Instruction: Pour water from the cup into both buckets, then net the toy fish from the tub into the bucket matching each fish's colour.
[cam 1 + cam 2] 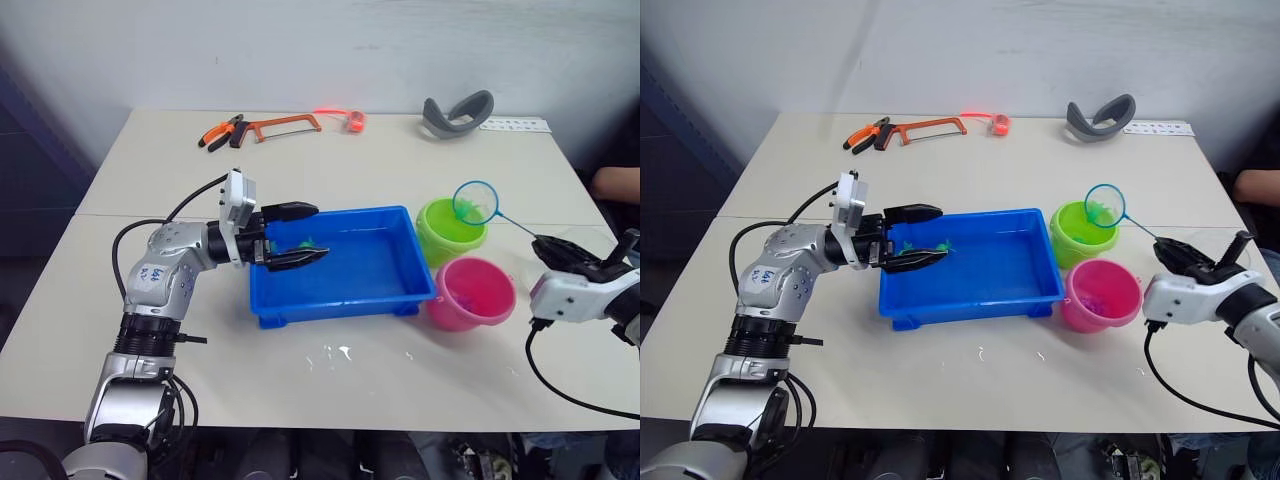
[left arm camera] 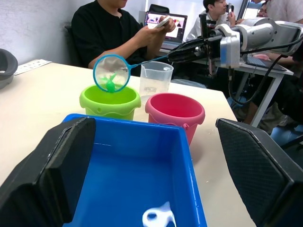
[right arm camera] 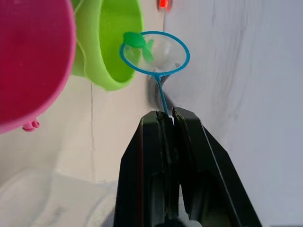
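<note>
Your right gripper (image 3: 166, 118) is pinched tight on the thin handle of the net (image 1: 476, 202), and you are holding the hoop up over the green bucket (image 1: 449, 231). You can see one green fish (image 3: 138, 43) sitting in the mesh, just above the green bucket's rim. The pink bucket (image 1: 471, 293) sits just beside the green bucket, on the side nearer you, and pink bits show inside it. The tub (image 1: 340, 266) is next to the green bucket, on its left. Your left gripper (image 1: 300, 235) hangs over the tub's far end from the green bucket, with its two fingers spread wide and nothing between them. Another green fish (image 1: 306, 242) lies in the tub right by those fingers. The cup (image 2: 155, 79) stands to the right of the two buckets, close to your right arm. A person sits past the table with a phone (image 2: 162, 21).
</note>
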Motion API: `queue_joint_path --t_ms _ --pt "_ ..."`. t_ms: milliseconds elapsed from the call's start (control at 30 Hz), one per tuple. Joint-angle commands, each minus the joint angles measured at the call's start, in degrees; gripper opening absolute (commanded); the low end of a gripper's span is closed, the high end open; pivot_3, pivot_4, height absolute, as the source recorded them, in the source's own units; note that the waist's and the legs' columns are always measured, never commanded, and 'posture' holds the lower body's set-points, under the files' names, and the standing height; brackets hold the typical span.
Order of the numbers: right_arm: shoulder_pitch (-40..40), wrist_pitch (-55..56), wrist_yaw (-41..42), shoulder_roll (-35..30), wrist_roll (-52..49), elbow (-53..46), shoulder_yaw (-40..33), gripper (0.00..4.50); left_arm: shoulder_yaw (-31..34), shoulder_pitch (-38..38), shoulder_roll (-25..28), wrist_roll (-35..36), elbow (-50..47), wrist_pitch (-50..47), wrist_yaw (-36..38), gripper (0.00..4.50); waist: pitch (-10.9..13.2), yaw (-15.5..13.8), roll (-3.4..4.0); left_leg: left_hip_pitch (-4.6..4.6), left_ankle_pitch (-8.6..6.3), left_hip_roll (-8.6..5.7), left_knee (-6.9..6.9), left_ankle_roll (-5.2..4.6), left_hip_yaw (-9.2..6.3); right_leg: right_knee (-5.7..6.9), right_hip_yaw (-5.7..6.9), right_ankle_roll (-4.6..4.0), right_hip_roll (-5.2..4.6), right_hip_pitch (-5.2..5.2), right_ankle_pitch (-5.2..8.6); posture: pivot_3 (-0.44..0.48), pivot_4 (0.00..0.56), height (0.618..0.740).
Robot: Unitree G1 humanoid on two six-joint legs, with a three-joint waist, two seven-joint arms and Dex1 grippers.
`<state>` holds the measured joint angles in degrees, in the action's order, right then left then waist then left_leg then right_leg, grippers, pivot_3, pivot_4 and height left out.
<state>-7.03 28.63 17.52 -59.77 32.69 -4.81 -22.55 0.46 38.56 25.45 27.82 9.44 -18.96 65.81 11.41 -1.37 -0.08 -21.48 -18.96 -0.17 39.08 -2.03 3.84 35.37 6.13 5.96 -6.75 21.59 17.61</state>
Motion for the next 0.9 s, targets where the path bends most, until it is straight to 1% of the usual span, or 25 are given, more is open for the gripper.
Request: queue_joint_path --t_ms 33,100,167,233,267,333,400,467,500,533,600,700,800,900 --pt "0.2 4.2 -8.5 -2.9 7.3 3.0 -1.4 0.0 0.0 0.1 -0.2 -0.1 -0.8 1.4 0.3 4.42 0.0 0.0 0.0 0.0 0.0 -0.01 0.0 0.0 0.0 -0.01 -0.02 0.0 0.0 0.0 0.0 0.0 0.15 0.74" --pt "0.4 4.7 -11.5 -3.3 9.2 4.2 -1.3 0.0 -0.1 0.2 -0.3 -0.1 -0.5 1.7 0.4 4.42 0.0 0.0 0.0 0.0 0.01 0.02 0.0 0.01 0.0 -0.03 -0.01 0.0 0.03 -0.01 0.0 0.0 0.15 0.74" --pt "0.2 6.0 -15.2 -4.7 13.3 4.0 -0.8 0.0 -0.1 0.3 -0.4 -0.1 -0.4 1.8 0.3 4.42 0.0 0.1 0.01 0.0 0.02 0.06 -0.01 0.05 -0.01 -0.03 -0.01 -0.01 0.07 -0.01 0.01 0.0 0.15 0.74" --pt "0.5 6.9 -17.5 -5.0 14.4 4.5 -0.6 0.0 -0.1 0.2 -0.4 0.0 -0.4 1.9 0.3 4.42 0.0 0.1 0.02 0.0 0.03 0.06 -0.02 0.06 -0.01 -0.02 -0.02 -0.01 0.08 -0.01 0.01 0.0 0.15 0.74" --pt "1.0 7.3 -17.9 -4.9 13.4 5.1 -0.6 0.0 -0.1 0.1 -0.4 0.0 -0.4 1.9 0.4 4.42 0.0 0.1 0.02 0.0 0.03 0.06 -0.02 0.07 -0.01 -0.02 -0.02 -0.02 0.09 -0.01 0.01 0.0 0.15 0.74" --pt "2.1 8.6 -17.1 -4.1 8.0 5.6 -0.8 0.0 0.3 -0.1 -0.1 0.2 -0.4 2.1 0.5 4.42 0.0 0.1 0.02 0.01 0.04 0.07 -0.02 0.08 -0.01 -0.02 -0.03 -0.02 0.1 -0.01 0.01 0.0 0.15 0.74" --pt "3.2 9.0 -12.1 -2.7 -3.5 5.0 0.4 0.0 1.4 -0.6 0.7 0.7 -0.4 2.3 0.9 4.42 0.0 0.2 0.02 0.01 0.04 0.09 -0.02 0.08 -0.02 -0.02 -0.02 -0.02 0.12 -0.01 0.01 0.0 0.15 0.74" --pt "3.3 3.4 -2.4 -0.6 -22.7 -0.3 3.4 0.0 3.2 -1.8 2.1 1.8 -0.5 3.0 2.1 4.42 0.0 0.5 0.01 0.03 0.04 0.11 -0.02 0.09 -0.03 -0.03 -0.02 -0.02 0.14 -0.02 0.01 0.0 0.15 0.74" --pt "3.0 -1.8 2.5 0.2 -33.7 -4.8 5.1 0.0 4.4 -2.7 3.0 2.2 -0.6 3.7 2.7 4.42 0.0 0.8 0.01 0.05 0.04 0.19 -0.02 0.09 -0.03 -0.06 -0.02 -0.02 0.18 -0.06 0.01 0.0 0.15 0.74" --pt "2.8 -5.8 6.3 0.8 -41.3 -8.0 6.0 0.0 5.3 -3.4 3.7 2.4 -0.6 4.1 3.1 4.42 0.0 0.9 0.02 0.05 0.03 0.27 -0.02 0.1 -0.07 -0.05 -0.01 -0.03 0.16 -0.06 0.0 0.0 0.15 0.74" --pt "3.1 -15.9 12.0 0.7 -52.8 -14.3 8.1 0.0 7.8 -5.5 6.0 2.6 -0.2 5.8 4.0 4.42 0.0 1.2 0.02 0.05 0.03 0.25 -0.02 0.1 -0.07 0.0 0.01 -0.04 0.14 -0.05 0.0 0.0 0.15 0.74" --pt "5.5 -29.6 16.4 -0.8 -59.4 -20.5 11.1 0.0 11.2 -8.1 8.7 3.1 0.9 6.6 3.7 4.42 0.0 1.4 0.02 0.08 0.02 0.31 0.01 0.08 -0.09 0.0 -0.01 -0.07 -0.04 -0.07 -0.01 0.0 0.15 0.74" --pt "11.1 -41.3 18.1 -1.7 -61.7 -24.0 15.9 0.0 14.0 -11.3 11.3 2.1 1.7 8.0 3.1 4.42 0.0 1.3 0.02 0.09 -0.01 0.27 0.05 0.02 -0.13 -0.01 0.05 -0.1 -0.24 -0.09 -0.02 0.0 0.15 0.74" --pt "17.2 -55.0 20.3 -2.7 -63.6 -25.6 22.0 0.0 17.8 -16.5 13.5 2.3 0.1 8.6 1.0 4.42 0.0 1.4 0.02 0.07 -0.08 0.15 0.03 -0.06 -0.18 -0.13 0.21 -0.15 -0.56 -0.04 0.02 0.0 0.15 0.74"
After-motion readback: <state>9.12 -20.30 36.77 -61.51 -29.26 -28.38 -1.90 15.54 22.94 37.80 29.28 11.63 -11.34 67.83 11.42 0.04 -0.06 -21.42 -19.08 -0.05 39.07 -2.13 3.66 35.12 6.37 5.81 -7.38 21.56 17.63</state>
